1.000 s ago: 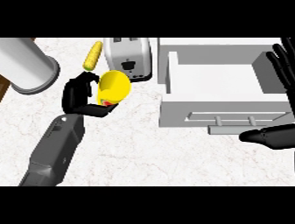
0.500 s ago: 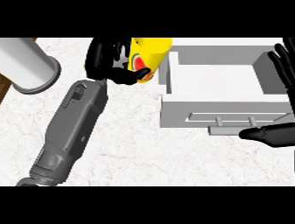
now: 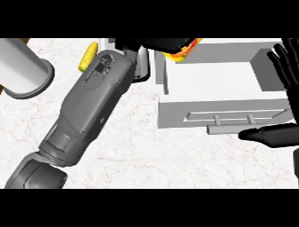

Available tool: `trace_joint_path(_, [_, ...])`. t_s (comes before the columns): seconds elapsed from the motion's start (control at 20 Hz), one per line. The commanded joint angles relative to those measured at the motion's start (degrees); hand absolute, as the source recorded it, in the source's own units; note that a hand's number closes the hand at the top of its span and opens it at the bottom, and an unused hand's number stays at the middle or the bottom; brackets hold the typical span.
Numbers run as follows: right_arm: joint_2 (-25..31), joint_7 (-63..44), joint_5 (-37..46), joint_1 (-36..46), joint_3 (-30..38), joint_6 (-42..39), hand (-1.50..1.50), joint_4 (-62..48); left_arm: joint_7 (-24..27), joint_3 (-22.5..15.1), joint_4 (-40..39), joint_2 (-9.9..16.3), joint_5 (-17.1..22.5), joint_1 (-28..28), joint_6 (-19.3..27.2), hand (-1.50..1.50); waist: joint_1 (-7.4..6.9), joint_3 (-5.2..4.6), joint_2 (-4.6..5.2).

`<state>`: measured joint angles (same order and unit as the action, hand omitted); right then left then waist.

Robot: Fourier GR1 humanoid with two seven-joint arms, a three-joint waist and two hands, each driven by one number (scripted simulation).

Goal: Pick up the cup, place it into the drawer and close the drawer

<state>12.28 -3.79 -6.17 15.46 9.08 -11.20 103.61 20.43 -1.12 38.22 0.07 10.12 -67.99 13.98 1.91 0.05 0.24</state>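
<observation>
progress: the cup (image 3: 183, 51) is lifted off the counter (image 3: 145, 150) and carried to the open drawer (image 3: 210, 88); lowering it in, letting go and closing the drawer remain.
cup: at the drawer's far left corner, above its rim, mostly hidden.
left hand (image 3: 161, 43): curled over the cup, holding it.
right hand (image 3: 296, 88): resting flat-fingered at the right edge, holding nothing.

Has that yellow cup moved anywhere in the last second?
Yes. The left hand has carried the yellow cup to the right and away from the robot, from in front of the toaster to the far-left corner of the open white drawer.
</observation>
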Motion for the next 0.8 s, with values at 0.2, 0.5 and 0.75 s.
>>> trace_joint_path(0.2, [0.2, -1.0, -0.9, 3.0, -0.8, -0.8, -1.5, -0.3, -5.9, -6.5, -15.0, -0.1, 4.7, -9.6, 7.5, 1.5, 3.13, 0.05, 0.92])
trace_joint_path(0.5, [-0.2, 0.0, -1.0, 3.1, -1.9, -1.8, -1.5, -0.6, -9.4, -13.3, -21.0, -0.1, 6.0, -10.7, 4.2, 1.5, 6.28, 0.12, 1.6])
trace_joint_path(0.75, [0.2, -0.3, -1.1, 7.0, -2.1, -2.1, -1.5, -3.1, -8.1, -18.0, -21.4, -0.1, 7.9, -7.5, 0.0, 1.5, 6.85, 0.06, 2.12])
